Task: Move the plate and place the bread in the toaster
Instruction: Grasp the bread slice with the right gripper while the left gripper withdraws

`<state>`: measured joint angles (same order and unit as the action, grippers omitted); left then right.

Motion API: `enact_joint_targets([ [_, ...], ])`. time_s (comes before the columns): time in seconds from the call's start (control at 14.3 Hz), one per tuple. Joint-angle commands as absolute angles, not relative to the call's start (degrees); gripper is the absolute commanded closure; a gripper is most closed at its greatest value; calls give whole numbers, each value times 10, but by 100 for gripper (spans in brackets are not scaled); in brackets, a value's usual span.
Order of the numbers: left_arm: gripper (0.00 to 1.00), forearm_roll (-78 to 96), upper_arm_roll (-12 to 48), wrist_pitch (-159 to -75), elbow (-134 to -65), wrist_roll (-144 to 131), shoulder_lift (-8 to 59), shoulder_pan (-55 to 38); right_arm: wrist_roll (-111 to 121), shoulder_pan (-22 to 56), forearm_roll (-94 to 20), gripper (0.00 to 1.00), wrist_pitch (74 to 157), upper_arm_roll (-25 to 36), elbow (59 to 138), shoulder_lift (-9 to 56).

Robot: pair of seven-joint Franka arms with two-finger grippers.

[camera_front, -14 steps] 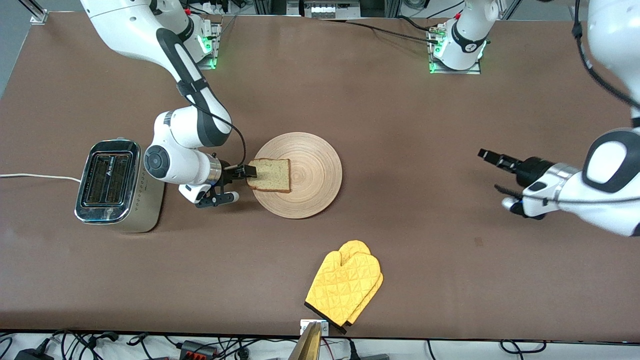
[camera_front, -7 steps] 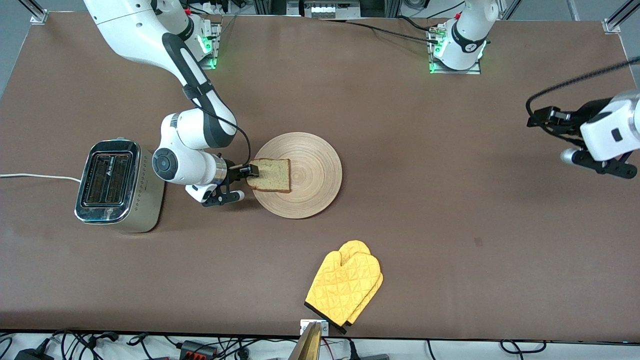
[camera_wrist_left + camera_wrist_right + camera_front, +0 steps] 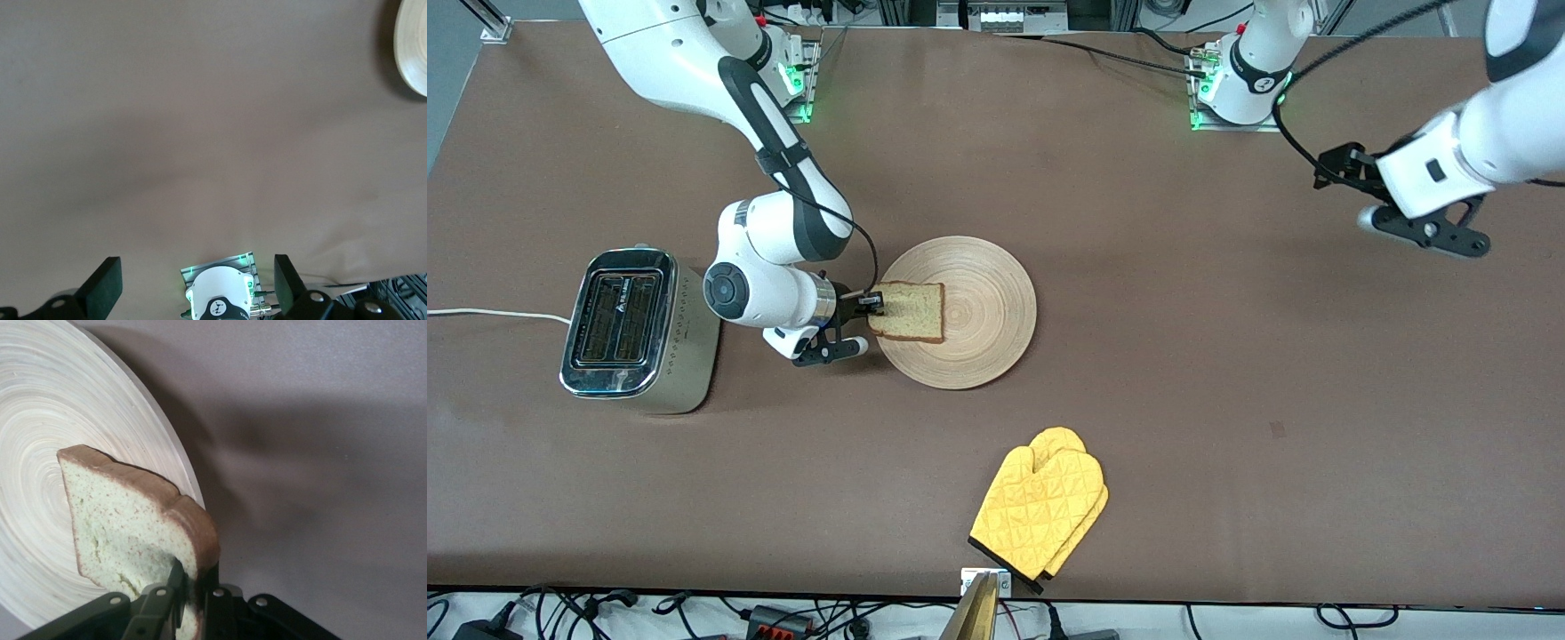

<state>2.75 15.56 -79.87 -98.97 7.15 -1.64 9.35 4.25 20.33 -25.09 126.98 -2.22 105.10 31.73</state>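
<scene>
The bread (image 3: 911, 311) is a tan slice with a brown crust, over the toaster-side part of the round bamboo plate (image 3: 991, 284). My right gripper (image 3: 871, 304) is shut on the bread's edge at the plate's rim. The right wrist view shows the fingers (image 3: 175, 583) pinching the crust of the bread (image 3: 127, 513), with the plate (image 3: 40, 453) under it. The toaster (image 3: 627, 329), cream with a chrome top, stands toward the right arm's end, both slots empty. My left gripper (image 3: 1329, 169) is open and empty, up in the air over the left arm's end; its wrist view (image 3: 197, 277) looks down on bare table.
A yellow oven mitt (image 3: 1040, 511) lies near the table's front edge, nearer the camera than the plate. The toaster's white cord (image 3: 489, 313) runs off the right arm's end. The left wrist view shows the plate's rim (image 3: 413, 53) and the left arm's base (image 3: 220, 303).
My left arm has lifted and swung its open gripper up and toward its base. My right wrist has shifted slightly toward the plate; the bread has hardly moved.
</scene>
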Motion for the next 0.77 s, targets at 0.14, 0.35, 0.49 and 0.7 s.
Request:
enact_joint_targets([
  [0.14, 0, 13, 153, -822, -1016, 67, -41, 101, 23, 202, -262, 100, 1215, -26, 1017, 293],
  [0.35, 0, 7, 150, -818, -988, 66, -23, 105, 23, 202, -261, 100, 1199, -25, 1008, 291],
  [0.49, 0, -15, 149, -818, -977, 62, -12, 119, 27, 200, -261, 100, 1199, -25, 1009, 294],
  [0.7, 0, -13, 151, -843, -969, 29, -5, 159, 29, 197, -260, 100, 1199, -25, 1012, 308],
])
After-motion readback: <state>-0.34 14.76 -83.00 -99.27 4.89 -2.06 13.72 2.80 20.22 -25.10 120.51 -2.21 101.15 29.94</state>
